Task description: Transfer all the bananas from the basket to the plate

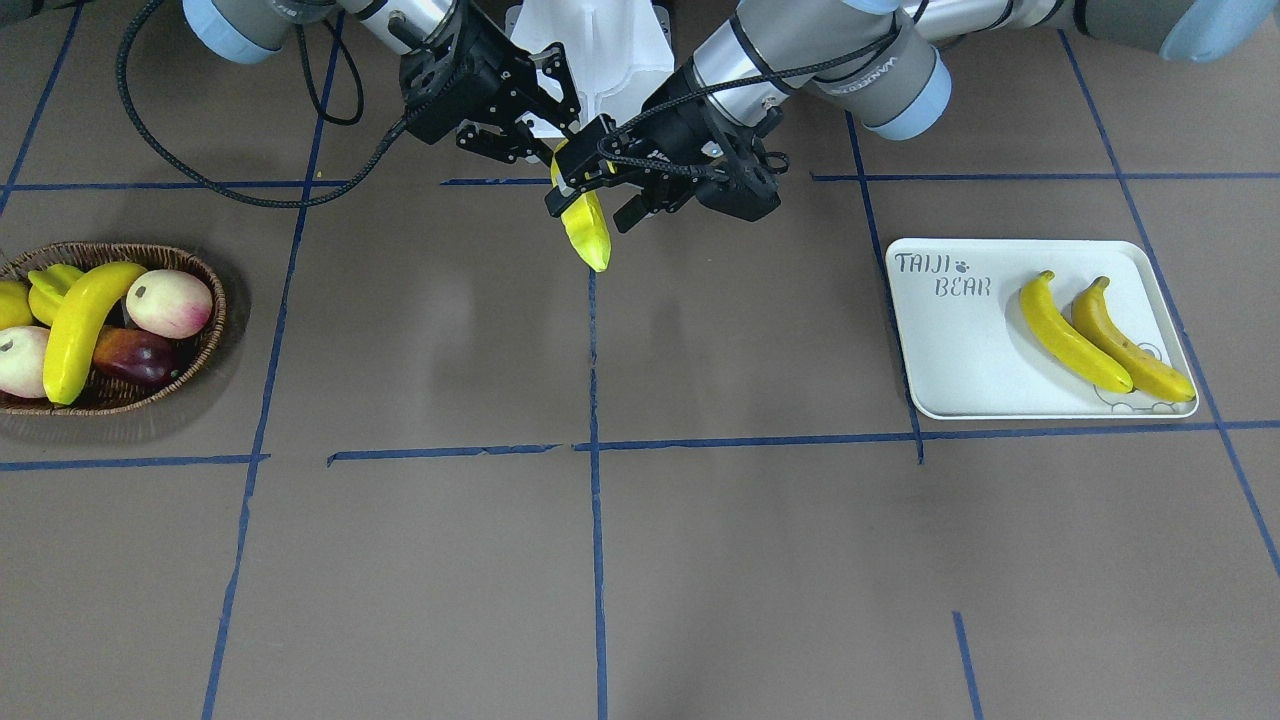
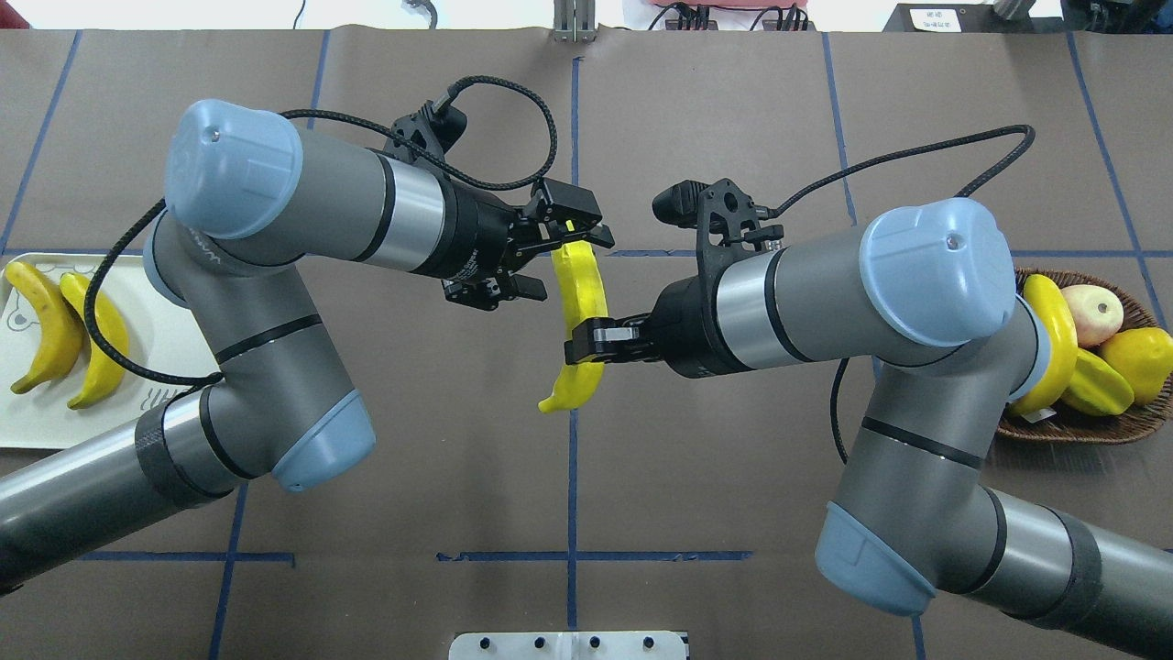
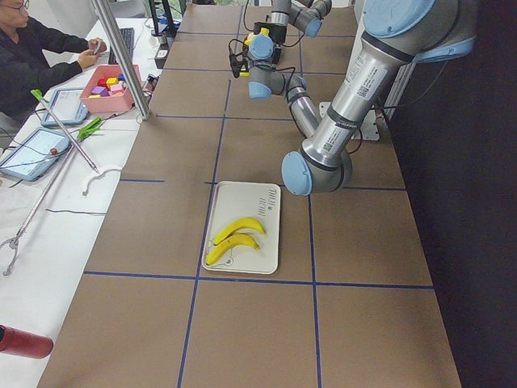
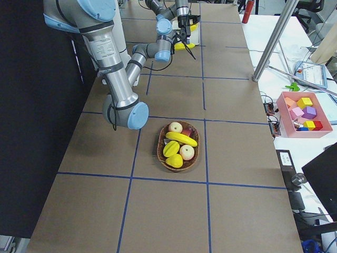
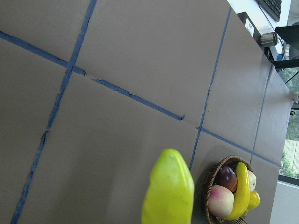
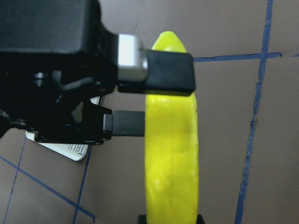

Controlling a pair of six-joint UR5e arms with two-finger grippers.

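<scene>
A yellow banana [image 2: 580, 302] hangs in mid-air over the table's middle, held by one gripper. My left gripper [image 2: 586, 229] is open around its far end and my right gripper [image 2: 591, 344] is shut on its near part. The right wrist view shows the left gripper's fingers [image 6: 168, 72] open around the banana [image 6: 170, 154]. Two bananas [image 1: 1070, 335] [image 1: 1130, 345], one duller, lie side by side on the plate [image 1: 950, 340]. Another banana [image 1: 80, 320] rests across the fruit in the basket [image 1: 205, 270].
The basket also holds peaches [image 1: 170, 300], a starfruit [image 1: 50, 285] and a dark red fruit [image 1: 135, 355]. Blue tape lines cross the brown table. A person [image 3: 40, 56] sits at a side table with a pink box of blocks [image 3: 109, 85].
</scene>
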